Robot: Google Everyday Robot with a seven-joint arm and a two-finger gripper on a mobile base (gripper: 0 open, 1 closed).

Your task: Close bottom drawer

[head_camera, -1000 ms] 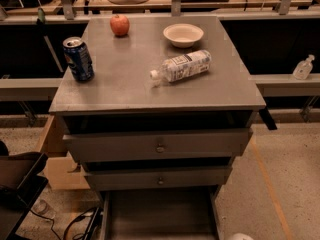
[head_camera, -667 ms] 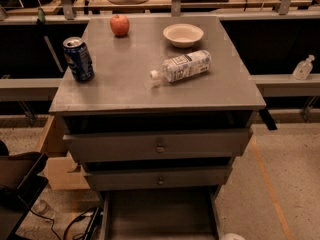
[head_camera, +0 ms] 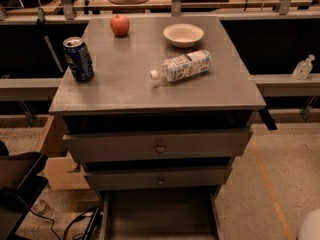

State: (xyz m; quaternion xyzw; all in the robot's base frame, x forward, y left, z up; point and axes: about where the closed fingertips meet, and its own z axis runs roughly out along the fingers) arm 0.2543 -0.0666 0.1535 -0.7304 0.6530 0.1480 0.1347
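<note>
The bottom drawer [head_camera: 160,215] of the grey cabinet [head_camera: 150,91] is pulled far out toward the camera. Its plain grey inner tray shows, while its front and knob are cut off by the lower frame edge. Above it the mid-width drawer [head_camera: 159,178] and the widest drawer [head_camera: 157,145] stand slightly out, each with a round knob. My gripper is not in view. Only a white rounded part [head_camera: 310,226], which may belong to my arm, shows in the bottom right corner, to the right of the open drawer.
On the cabinet top are a blue soda can [head_camera: 78,59], an apple [head_camera: 119,25], a white bowl [head_camera: 183,34] and a lying water bottle [head_camera: 182,66]. A cardboard box [head_camera: 54,161], a dark object [head_camera: 20,184] and cables [head_camera: 75,224] are at the left.
The white rounded part at the bottom edge has moved to the right, from beside the open drawer to the frame's corner. The drawers and tabletop objects have not moved.
</note>
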